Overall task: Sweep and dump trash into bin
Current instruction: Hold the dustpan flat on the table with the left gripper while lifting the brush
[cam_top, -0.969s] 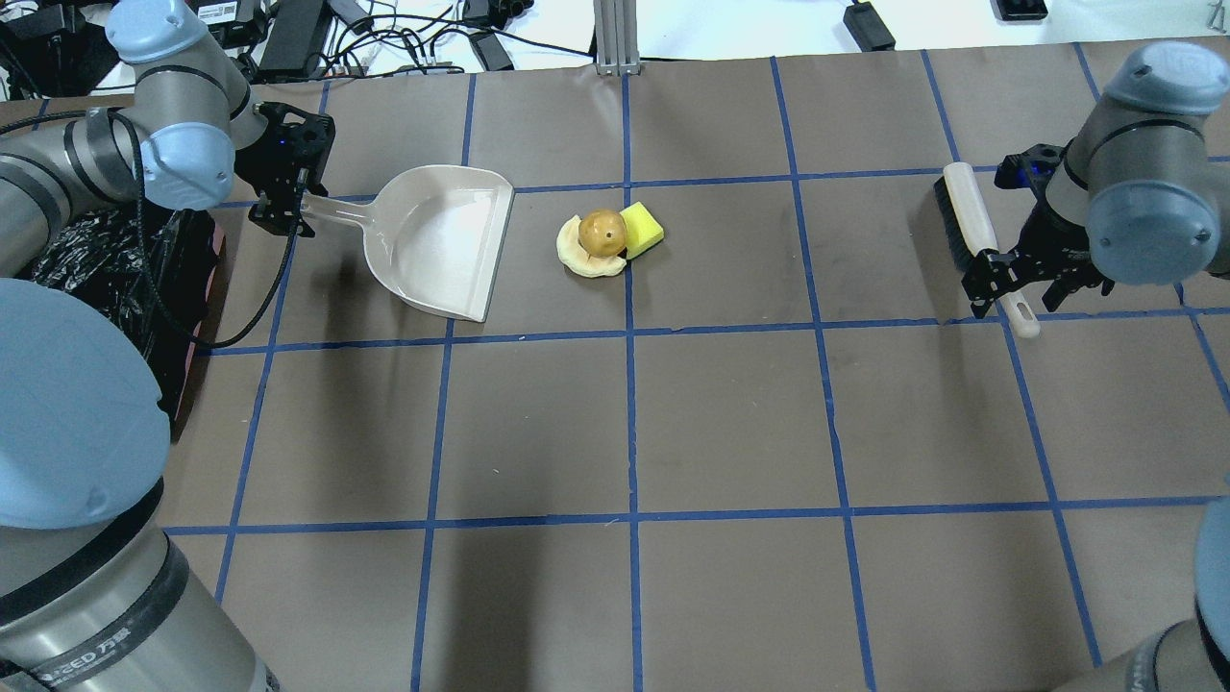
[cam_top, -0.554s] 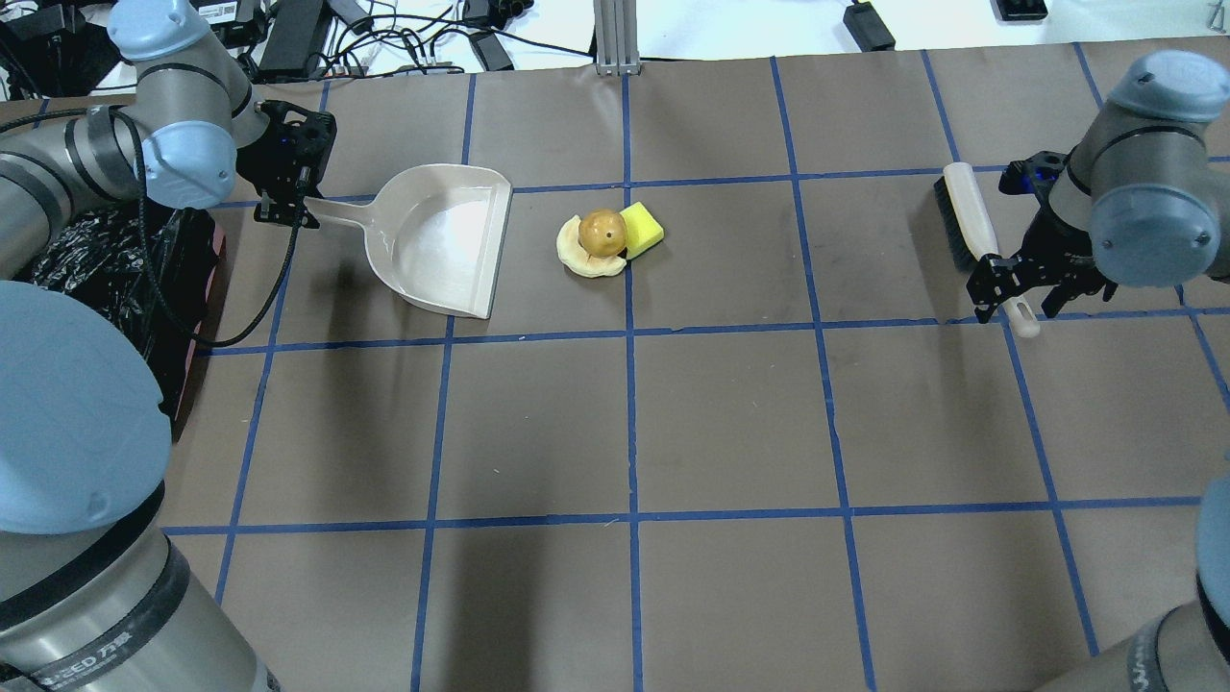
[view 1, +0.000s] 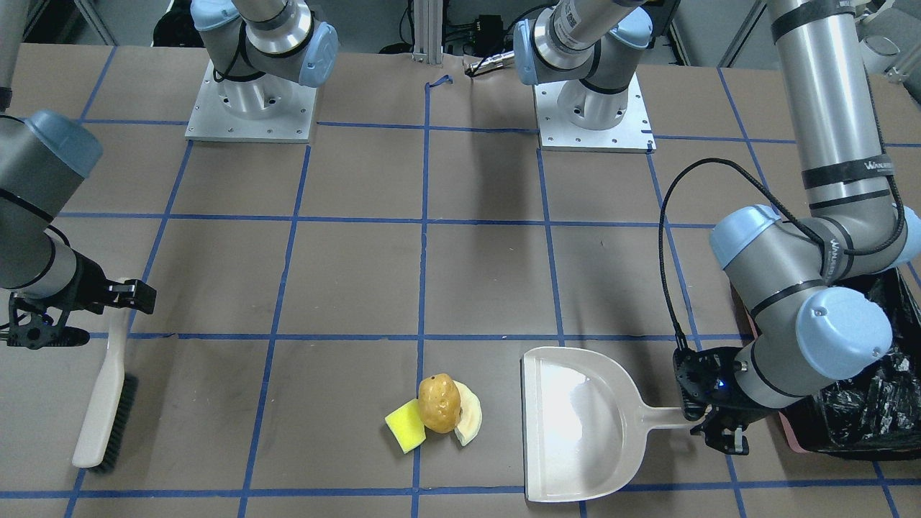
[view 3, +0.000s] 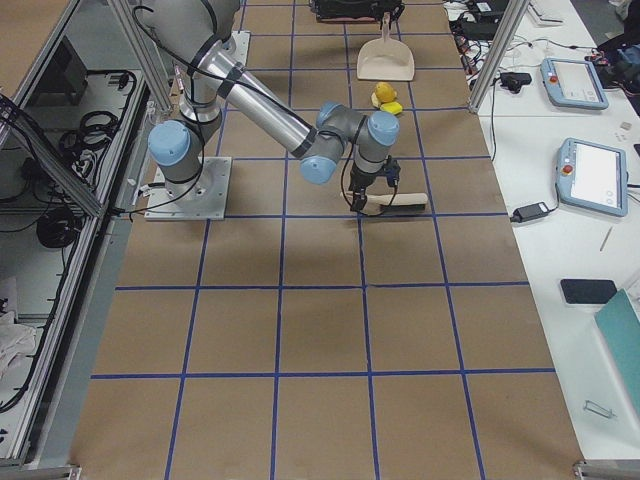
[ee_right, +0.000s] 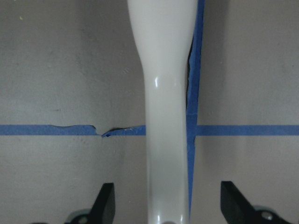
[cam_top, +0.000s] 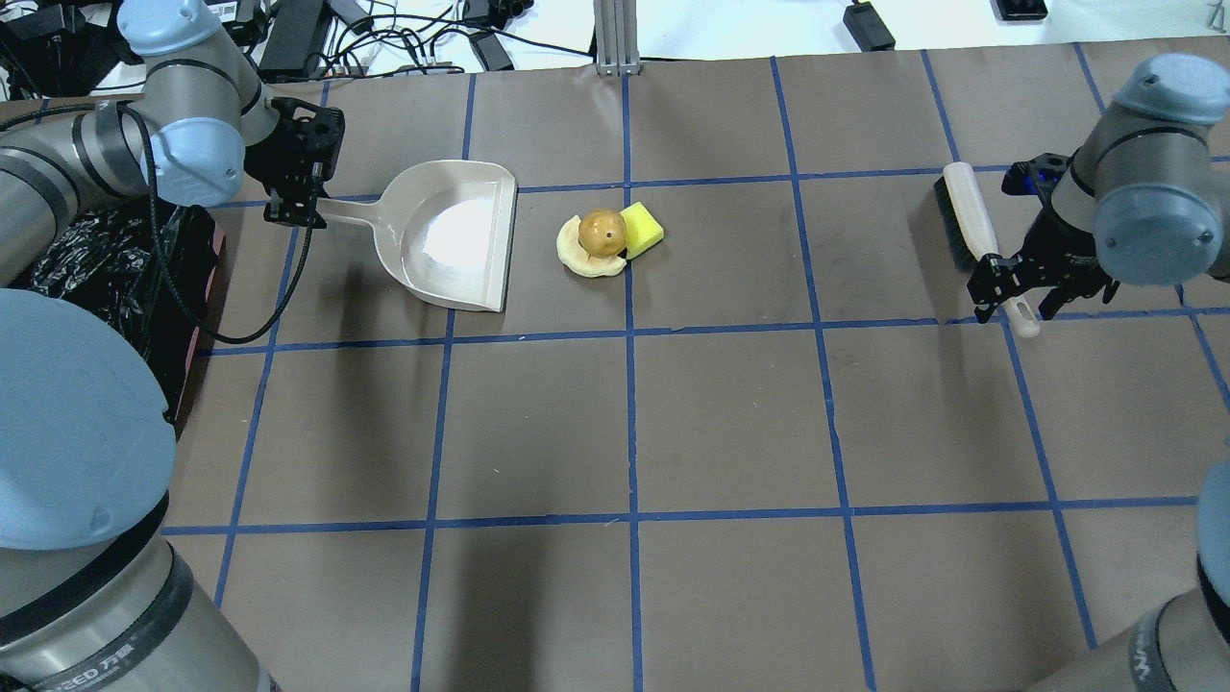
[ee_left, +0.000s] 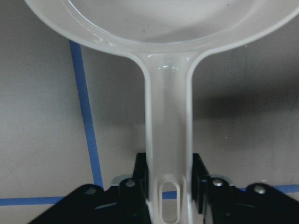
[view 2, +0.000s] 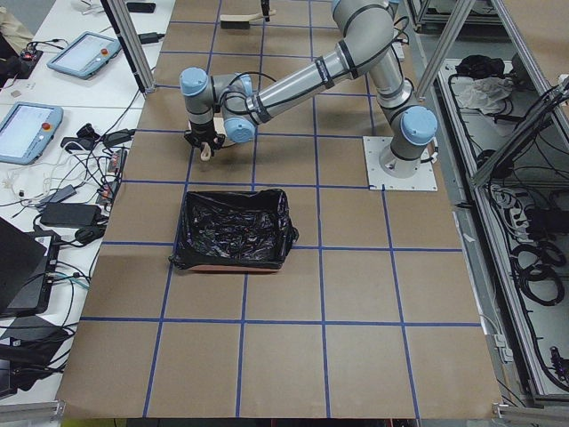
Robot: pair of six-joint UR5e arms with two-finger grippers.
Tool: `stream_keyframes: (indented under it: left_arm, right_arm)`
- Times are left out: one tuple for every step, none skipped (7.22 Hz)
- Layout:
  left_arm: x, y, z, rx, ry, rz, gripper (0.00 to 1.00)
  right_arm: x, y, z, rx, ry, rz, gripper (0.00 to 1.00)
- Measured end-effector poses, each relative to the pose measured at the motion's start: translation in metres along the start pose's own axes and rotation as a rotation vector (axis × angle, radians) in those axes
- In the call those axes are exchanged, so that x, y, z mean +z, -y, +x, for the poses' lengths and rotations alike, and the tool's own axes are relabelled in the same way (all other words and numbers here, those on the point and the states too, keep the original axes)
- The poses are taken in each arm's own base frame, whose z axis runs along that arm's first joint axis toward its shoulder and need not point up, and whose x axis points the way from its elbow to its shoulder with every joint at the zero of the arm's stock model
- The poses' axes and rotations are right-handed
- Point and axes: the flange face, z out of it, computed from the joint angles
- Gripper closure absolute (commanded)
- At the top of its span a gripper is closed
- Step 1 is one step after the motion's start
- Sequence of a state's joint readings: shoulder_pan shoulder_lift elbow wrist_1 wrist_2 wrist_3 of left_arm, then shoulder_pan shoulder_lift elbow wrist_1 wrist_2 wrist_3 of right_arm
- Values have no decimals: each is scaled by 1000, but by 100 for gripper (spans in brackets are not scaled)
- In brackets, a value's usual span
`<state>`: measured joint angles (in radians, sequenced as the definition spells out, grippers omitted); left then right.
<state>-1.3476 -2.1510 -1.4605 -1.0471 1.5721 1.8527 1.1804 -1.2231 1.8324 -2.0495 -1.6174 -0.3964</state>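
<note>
The trash lies in one pile at mid-table: a yellow sponge (cam_top: 644, 229), a brownish potato-like lump (cam_top: 602, 234) and a pale peel slice (cam_top: 579, 259) under the lump. The pile also shows in the front view (view 1: 439, 403). My left gripper (cam_top: 293, 207) is shut on the handle (ee_left: 168, 135) of a cream dustpan (cam_top: 452, 235), whose open mouth faces the pile a short gap away. My right gripper (cam_top: 1019, 288) is open, one finger on each side of the handle (ee_right: 167, 116) of a cream brush (cam_top: 969, 216) lying on the table. The black-lined bin (cam_top: 115, 279) stands at the table's left edge.
The bin (view 1: 870, 403) sits just behind the left arm's elbow, its pink base showing. A black cable (cam_top: 221, 327) loops from the left wrist over the table. Both arm bases (view 1: 248, 108) stand at the robot's side. Blue tape lines grid the brown table cover.
My left gripper has shifted right and away from the robot with the dustpan, turning its mouth more squarely toward the pile. The right gripper has hardly moved over the brush handle.
</note>
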Motion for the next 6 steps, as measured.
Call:
stream_keyframes:
  left_arm:
    - [0,3,1,-26,-2,1,73]
    - [1,7,2,-51,-5,1,73]
    - [0,10,2,-60,-7,0,73]
    - [0,12,2,-64,-7,-1,73]
    - [0,12,3,-69,-10,-6,73]
    - [-1,11,3,-77,-15,-16,73]
  right_arm:
    - [-4,3,0,0,1,9,37]
    - [-6,4,0,0,1,13,48]
    - [-7,5,0,-1,1,12,60]
    - [-6,5,0,-2,2,9,65]
    - [-6,5,0,-2,4,8,82]
    - [-6,5,0,-2,9,10,100]
